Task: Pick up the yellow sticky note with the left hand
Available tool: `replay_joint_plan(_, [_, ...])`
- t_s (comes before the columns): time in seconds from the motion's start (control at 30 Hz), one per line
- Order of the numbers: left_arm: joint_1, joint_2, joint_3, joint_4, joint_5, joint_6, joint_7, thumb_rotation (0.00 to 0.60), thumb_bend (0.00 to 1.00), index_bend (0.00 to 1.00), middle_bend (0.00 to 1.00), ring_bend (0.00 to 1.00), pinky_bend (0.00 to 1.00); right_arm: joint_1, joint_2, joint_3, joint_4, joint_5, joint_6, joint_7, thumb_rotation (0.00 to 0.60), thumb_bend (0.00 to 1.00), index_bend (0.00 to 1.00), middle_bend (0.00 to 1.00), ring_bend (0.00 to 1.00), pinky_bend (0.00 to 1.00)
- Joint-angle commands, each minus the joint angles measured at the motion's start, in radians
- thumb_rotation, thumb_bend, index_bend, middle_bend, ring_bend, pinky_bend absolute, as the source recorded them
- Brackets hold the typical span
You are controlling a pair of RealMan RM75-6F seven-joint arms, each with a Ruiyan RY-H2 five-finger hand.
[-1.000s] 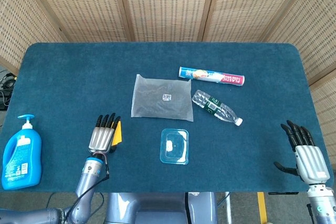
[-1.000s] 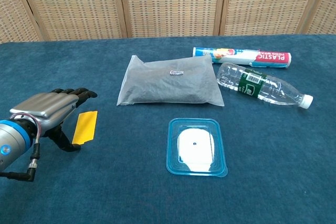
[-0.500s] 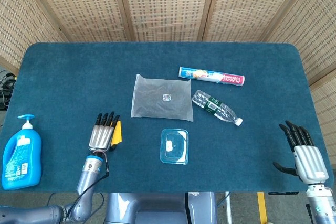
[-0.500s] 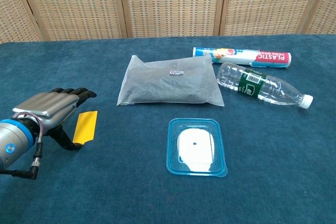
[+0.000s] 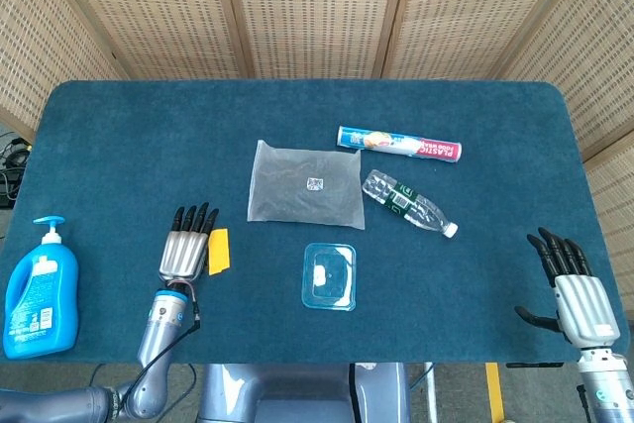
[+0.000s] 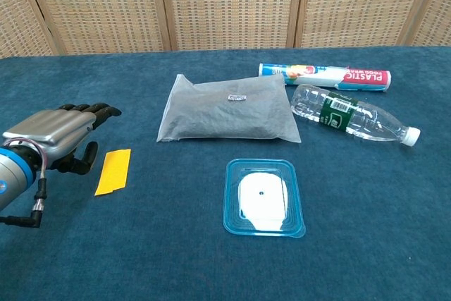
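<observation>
Note (image 6: 114,171) is lying flat, thin and flimsy, likely needing an edge pinch; left hand (image 6: 60,134) is hovering beside it, fingers apart and empty.

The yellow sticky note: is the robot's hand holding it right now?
No, the yellow sticky note lies flat on the blue table, with the left hand beside it and a strip of cloth showing between them.

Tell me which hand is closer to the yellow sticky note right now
Left. The left hand hovers just beside the yellow sticky note, fingers extended, not touching it. The right hand sits open at the table's far opposite edge, past the blue container.
</observation>
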Motion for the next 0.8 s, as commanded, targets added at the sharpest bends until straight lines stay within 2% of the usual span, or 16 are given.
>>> replay_joint_plan(0.03, [0.004, 0.009, 0.006, -0.012, 0.011, 0.008, -0.008, 0.6, 0.74, 0.0, 0.0, 0.0, 0.0, 0.0, 0.001, 0.0, 0.0, 0.001, 0.0, 0.001, 0.6, 0.0, 0.0, 0.0, 0.0, 0.0])
replay_joint_plan(0.07, [0.005, 0.011, 0.009, -0.017, 0.013, 0.008, -0.011, 0.6, 0.71, 0.0, 0.0, 0.0, 0.0, -0.001, 0.001, 0.0, 0.0, 0.001, 0.0, 0.001, 0.6, 0.0, 0.0, 0.0, 0.0, 0.0])
replay_joint_plan(0.23, [0.018, 0.034, 0.021, -0.064, 0.023, 0.014, -0.041, 0.6, 0.43, 0.0, 0.0, 0.0, 0.0, -0.001, 0.002, 0.0, -0.001, 0.0, 0.002, 0.003, 0.6, 0.0, 0.0, 0.0, 0.0, 0.0])
replay_joint_plan(0.3, [0.027, 0.05, 0.027, -0.091, 0.023, 0.013, -0.058, 0.6, 0.37, 0.0, 0.0, 0.0, 0.0, -0.001, 0.002, 0.0, -0.001, 0.001, 0.0, 0.002, 0.6, 0.0, 0.0, 0.0, 0.0, 0.0])
replay_joint_plan(0.4, [0.035, 0.066, 0.037, -0.105, 0.031, 0.018, -0.07, 0.6, 0.32, 0.01, 0.0, 0.0, 0.0, -0.001, 0.002, 0.0, -0.002, -0.001, 0.002, 0.001, 0.6, 0.0, 0.0, 0.0, 0.0, 0.0])
replay_joint_plan(0.5, [0.045, 0.074, 0.049, -0.102, 0.045, 0.024, -0.09, 0.6, 0.32, 0.09, 0.0, 0.0, 0.0, -0.002, 0.002, -0.001, -0.003, -0.003, 0.005, -0.002, 0.6, 0.0, 0.0, 0.0, 0.0, 0.0])
replay_joint_plan(0.6, [0.054, 0.074, 0.059, -0.088, 0.061, 0.032, -0.114, 0.6, 0.27, 0.14, 0.0, 0.0, 0.0, -0.002, 0.001, -0.002, -0.004, -0.005, 0.005, -0.005, 0.6, 0.0, 0.0, 0.0, 0.0, 0.0])
replay_joint_plan(0.8, [0.071, 0.067, 0.081, -0.055, 0.082, 0.04, -0.14, 0.6, 0.24, 0.15, 0.0, 0.0, 0.0, -0.003, 0.0, -0.003, -0.002, -0.007, 0.007, -0.008, 0.6, 0.0, 0.0, 0.0, 0.0, 0.0])
